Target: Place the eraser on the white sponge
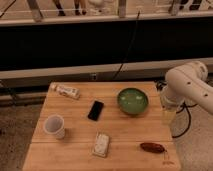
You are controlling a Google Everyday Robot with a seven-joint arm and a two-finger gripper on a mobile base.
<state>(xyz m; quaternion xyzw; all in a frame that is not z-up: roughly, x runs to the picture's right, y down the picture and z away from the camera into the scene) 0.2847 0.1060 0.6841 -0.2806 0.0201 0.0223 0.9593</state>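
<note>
While the eraser [96,110] lies apart from the white sponge [101,144], the hand [169,114], state untellable, hangs beside the table [127,129].

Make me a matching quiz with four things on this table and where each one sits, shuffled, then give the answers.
Things:
1 eraser
2 white sponge
3 bowl
4 cup

Places:
A right of centre
B near edge, middle
C left side
D centre, just left of the bowl

Pairs: 1-D, 2-B, 3-A, 4-C.

The gripper hangs at the right edge of the table, apart from the eraser.
</note>
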